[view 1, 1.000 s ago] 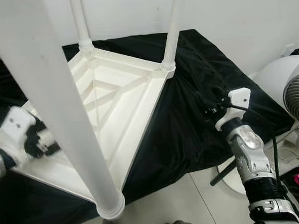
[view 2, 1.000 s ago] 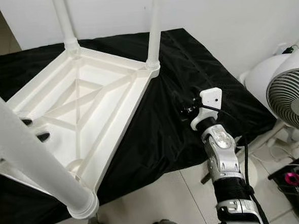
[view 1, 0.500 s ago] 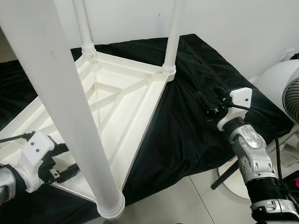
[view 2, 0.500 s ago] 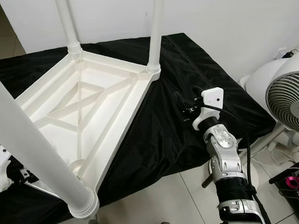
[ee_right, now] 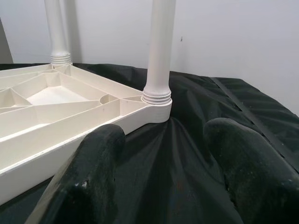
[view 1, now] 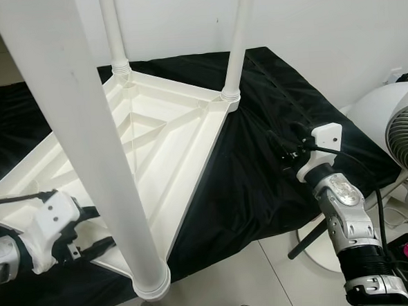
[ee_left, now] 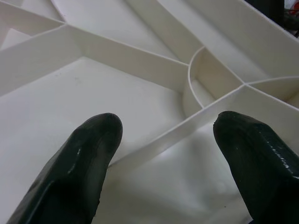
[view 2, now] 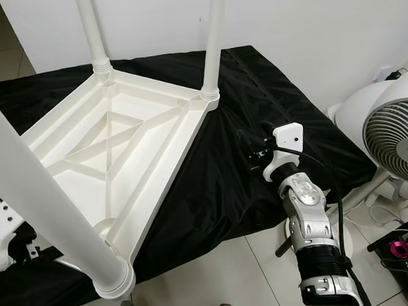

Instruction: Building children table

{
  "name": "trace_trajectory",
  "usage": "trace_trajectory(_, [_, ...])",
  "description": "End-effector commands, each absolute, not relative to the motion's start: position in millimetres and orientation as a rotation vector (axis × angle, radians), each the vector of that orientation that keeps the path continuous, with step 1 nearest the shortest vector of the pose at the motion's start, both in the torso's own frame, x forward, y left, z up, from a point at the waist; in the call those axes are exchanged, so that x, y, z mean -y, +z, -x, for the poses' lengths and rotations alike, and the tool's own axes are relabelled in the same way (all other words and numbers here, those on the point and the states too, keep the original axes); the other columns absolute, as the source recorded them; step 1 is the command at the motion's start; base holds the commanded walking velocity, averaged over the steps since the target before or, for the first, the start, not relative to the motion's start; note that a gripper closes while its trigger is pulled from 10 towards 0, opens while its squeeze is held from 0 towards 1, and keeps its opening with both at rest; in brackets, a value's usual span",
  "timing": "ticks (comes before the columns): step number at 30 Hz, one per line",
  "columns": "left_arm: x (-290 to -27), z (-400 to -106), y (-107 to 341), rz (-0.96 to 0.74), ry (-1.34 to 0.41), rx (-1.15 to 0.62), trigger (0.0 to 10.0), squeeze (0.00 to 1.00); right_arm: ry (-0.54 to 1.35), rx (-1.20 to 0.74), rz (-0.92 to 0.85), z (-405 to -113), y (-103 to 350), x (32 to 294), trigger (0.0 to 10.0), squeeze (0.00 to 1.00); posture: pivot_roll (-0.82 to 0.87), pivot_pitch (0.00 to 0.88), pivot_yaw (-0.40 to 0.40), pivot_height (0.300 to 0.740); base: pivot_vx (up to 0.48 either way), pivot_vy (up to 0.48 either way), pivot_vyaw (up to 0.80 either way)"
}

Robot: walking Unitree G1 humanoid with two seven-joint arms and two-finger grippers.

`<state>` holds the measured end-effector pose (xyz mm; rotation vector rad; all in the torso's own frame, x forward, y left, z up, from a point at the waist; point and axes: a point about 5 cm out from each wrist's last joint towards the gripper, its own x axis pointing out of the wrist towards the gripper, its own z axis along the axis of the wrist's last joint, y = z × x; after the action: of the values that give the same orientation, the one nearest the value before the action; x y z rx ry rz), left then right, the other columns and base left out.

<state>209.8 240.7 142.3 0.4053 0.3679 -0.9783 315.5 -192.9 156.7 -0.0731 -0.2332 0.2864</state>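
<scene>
On the black cloth the white tabletop lies upside down, ribs up, legs standing vertical from its corners. Left gripper is the nearer arm: fingers spread, released, poised over the ribbed underside at the near-left edge, nothing held. Right gripper hovers well apart over cloth, jaws parted and empty, pointed toward the far-right leg socket.

We seem to be in a home room: pale floor tiles along the bottom, a plain white wall across the top, and a white standing fan at right.
</scene>
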Motion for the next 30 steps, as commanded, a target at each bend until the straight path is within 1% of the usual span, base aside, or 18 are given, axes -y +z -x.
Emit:
trace_trajectory(1, [-233, -187, 139, -0.354, -1.478, -0.488, 10.0, 0.0, 0.288, 0.219, 0.085, -314, 155, 194, 10.0, 0.0, 0.0, 0.024, -0.022, 0.74, 0.0, 0.0, 0.0])
trace_trajectory(5, [-232, -191, 134, -0.371, -1.477, -0.493, 10.0, 0.0, 0.292, 0.221, 0.086, -314, 156, 192, 10.0, 0.0, 0.0, 0.027, -0.022, 0.74, 0.0, 0.0, 0.0])
trace_trajectory(7, [-235, -201, 131, -0.418, -1.442, -0.506, 10.0, 0.0, 0.29, 0.224, 0.087, -313, 157, 192, 10.0, 0.0, -0.01, 0.034, -0.012, 0.74, 0.0, 0.0, 0.0])
trace_trajectory(9, [-236, -205, 131, -0.438, -1.428, -0.511, 10.0, 0.0, 0.288, 0.225, 0.087, -313, 158, 193, 10.0, 0.0, -0.01, 0.034, -0.012, 0.74, 0.0, 0.0, 0.0])
trace_trajectory(11, [-236, -205, 131, -0.438, -1.428, -0.511, 10.0, 0.0, 0.288, 0.225, 0.087, -313, 158, 193, 10.0, 0.0, -0.01, 0.034, -0.012, 0.74, 0.0, 0.0, 0.0])
trace_trajectory(14, [-239, -219, 129, -0.487, -1.397, -0.532, 10.0, 0.0, 0.276, 0.225, 0.089, -310, 157, 194, 10.0, 0.0, -0.03, 0.049, 0.003, 0.74, 0.0, 0.0, 0.0])
trace_trajectory(22, [-240, -223, 124, -0.52, -1.428, -0.574, 10.0, 0.0, 0.261, 0.22, 0.096, -306, 156, 197, 10.0, 0.0, -0.04, 0.063, 0.016, 0.74, 0.0, 0.0, 0.0])
trace_trajectory(30, [-239, -231, 119, -0.527, -1.411, -0.588, 10.0, 0.0, 0.242, 0.222, 0.102, -305, 158, 201, 10.0, 0.0, -0.05, 0.078, 0.022, 0.74, 0.0, 0.0, 0.0])
